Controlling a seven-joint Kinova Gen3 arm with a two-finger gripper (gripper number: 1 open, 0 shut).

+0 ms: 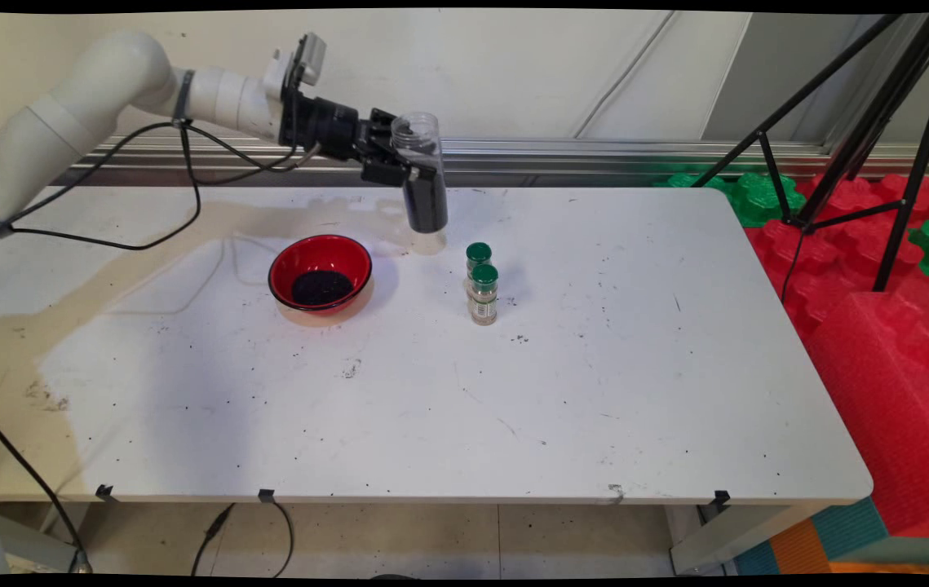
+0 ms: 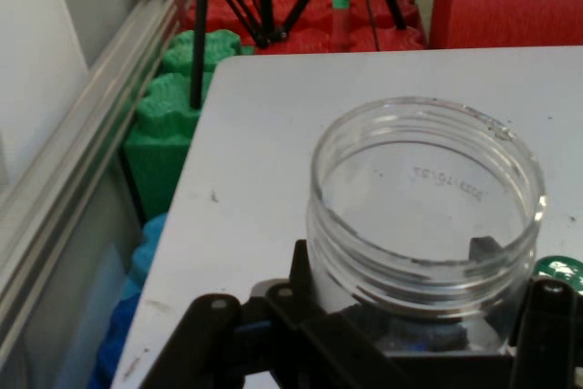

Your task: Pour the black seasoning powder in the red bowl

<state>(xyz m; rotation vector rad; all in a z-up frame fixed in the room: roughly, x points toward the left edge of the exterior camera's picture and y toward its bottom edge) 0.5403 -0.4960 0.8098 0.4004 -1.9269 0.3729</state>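
Observation:
My gripper is shut on a clear plastic jar with an open mouth, its lower half dark with black grains. The jar hangs upright above the table's back part, to the right of a red bowl that holds a heap of black grains. In the hand view the jar's open rim fills the middle, the black fingers clamped on either side of it. Two small spice bottles with green caps stand one behind the other on the table, below and right of the jar.
The white table carries scattered dark specks and a brownish stain at the left. Black tripod legs stand at the right over red and green foam blocks. Black cables hang from the arm at the left.

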